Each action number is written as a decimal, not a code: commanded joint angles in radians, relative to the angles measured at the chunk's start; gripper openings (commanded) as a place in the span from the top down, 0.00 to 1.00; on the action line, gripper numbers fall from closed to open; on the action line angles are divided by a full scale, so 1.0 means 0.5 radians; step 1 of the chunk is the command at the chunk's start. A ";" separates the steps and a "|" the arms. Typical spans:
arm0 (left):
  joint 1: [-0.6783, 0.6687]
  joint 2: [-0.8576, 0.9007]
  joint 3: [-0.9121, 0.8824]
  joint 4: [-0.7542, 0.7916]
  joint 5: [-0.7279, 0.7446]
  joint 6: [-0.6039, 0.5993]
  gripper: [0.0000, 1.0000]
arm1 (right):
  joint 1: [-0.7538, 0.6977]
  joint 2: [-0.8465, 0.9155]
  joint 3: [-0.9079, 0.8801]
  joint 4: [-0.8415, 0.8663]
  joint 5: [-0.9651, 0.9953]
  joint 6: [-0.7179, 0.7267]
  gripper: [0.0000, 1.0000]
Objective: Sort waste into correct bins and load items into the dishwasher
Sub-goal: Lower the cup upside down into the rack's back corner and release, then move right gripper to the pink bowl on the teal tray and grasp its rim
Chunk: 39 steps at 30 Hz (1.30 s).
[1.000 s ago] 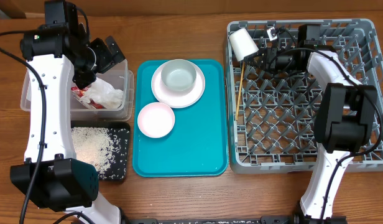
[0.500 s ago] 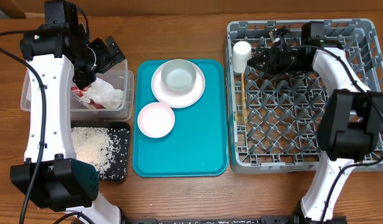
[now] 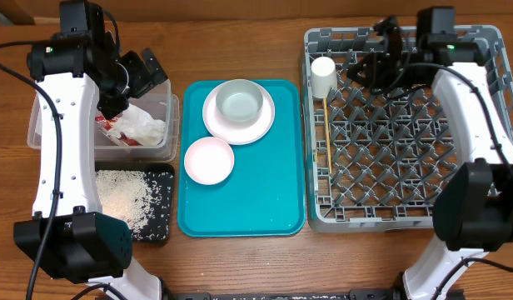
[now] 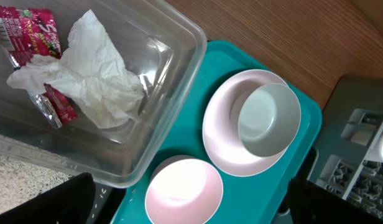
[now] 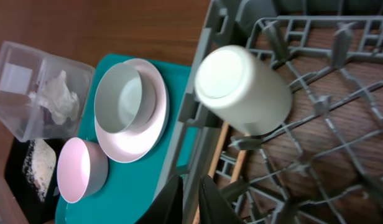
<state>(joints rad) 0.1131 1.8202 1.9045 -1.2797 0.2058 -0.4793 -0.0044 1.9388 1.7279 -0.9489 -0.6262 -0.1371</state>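
Observation:
The pale cup point(image 3: 324, 73) stands upside down in the far left corner of the grey dish rack point(image 3: 390, 223); it also shows in the right wrist view point(image 5: 241, 90). The chopsticks point(image 3: 327, 137) lie in the rack below it. My right gripper point(image 3: 375, 62) hovers right of the cup, fingers nearly together and empty point(image 5: 196, 202). My left gripper point(image 3: 144, 75) is open and empty above the clear tub point(image 3: 40, 125), which holds the red wrapper point(image 4: 30, 28) and the tissue point(image 4: 92, 74). A grey-white bowl point(image 3: 240, 102) sits on the plate point(image 3: 238, 127). A pink-white bowl point(image 3: 209, 160) sits beside them.
The plate and both bowls rest on the teal tray point(image 3: 265, 200) between the bins and the rack. The black tray point(image 3: 161, 229) with rice grains point(image 3: 123, 196) lies in front of the clear tub. Bare wooden table runs along the far side.
My right gripper set the cup upside down in the rack's far left corner, let go, and pulled back to the right and up. The left arm has not moved.

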 commanded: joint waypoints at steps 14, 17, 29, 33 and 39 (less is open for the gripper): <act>-0.005 0.002 0.030 -0.003 -0.008 0.016 0.00 | 1.238 -0.060 0.013 0.024 1.020 0.019 0.78; -0.005 0.002 0.030 -0.003 -0.008 0.016 0.00 | 1.388 -0.022 0.013 0.072 1.094 0.020 0.76; -0.005 0.002 0.030 -0.003 -0.008 0.016 0.00 | 1.683 0.151 -0.013 0.055 0.924 0.022 0.74; -0.005 0.002 0.030 -0.003 -0.008 0.016 0.00 | 1.768 0.209 -0.013 0.036 0.898 0.021 0.73; -0.005 0.002 0.030 -0.003 -0.008 0.016 0.00 | 1.910 0.286 -0.013 0.070 0.924 -0.027 0.73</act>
<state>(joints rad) 0.1131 1.8202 1.9045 -1.2800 0.2058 -0.4793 0.9211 2.0609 1.7267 -0.9203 -0.1600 -0.1326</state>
